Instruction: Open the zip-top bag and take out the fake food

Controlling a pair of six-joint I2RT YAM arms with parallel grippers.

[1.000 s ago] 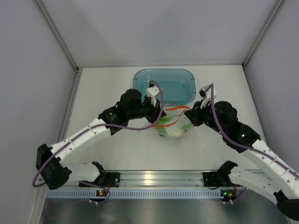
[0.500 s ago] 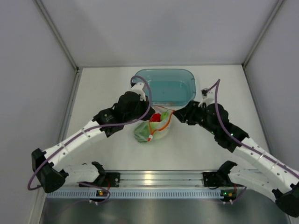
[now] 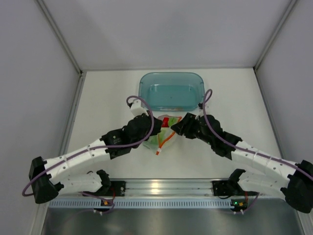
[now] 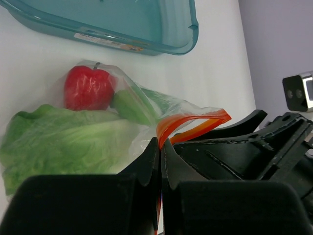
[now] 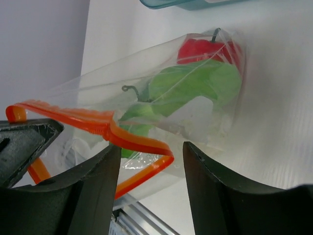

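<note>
We see the clear, crinkly plastic zip-top bag [image 3: 164,133] lying on the white table [image 3: 107,98], just on the near side of the translucent teal rectangular plastic bin [image 3: 171,90]. It is close to the bin's long wall but apart from it. The bag's orange-red zip strip [image 4: 193,122] is parted into a loop at the end of the bag turned away from the bin.

Inside the bag, the small red plastic toy pepper [image 4: 88,88] sits nearest the bin, with the small green toy pepper [image 4: 131,105] just beside it. The larger pale-green-and-white leafy toy cabbage [image 4: 63,142] lies farther from the bin.

The left gripper [image 4: 161,144] has its black fingers pressed together on one lip of the bag at the strip. The right gripper [image 5: 150,149] has its fingers spread wide. The other lip of the strip runs across the gap between them, and they are not pinching it.
</note>
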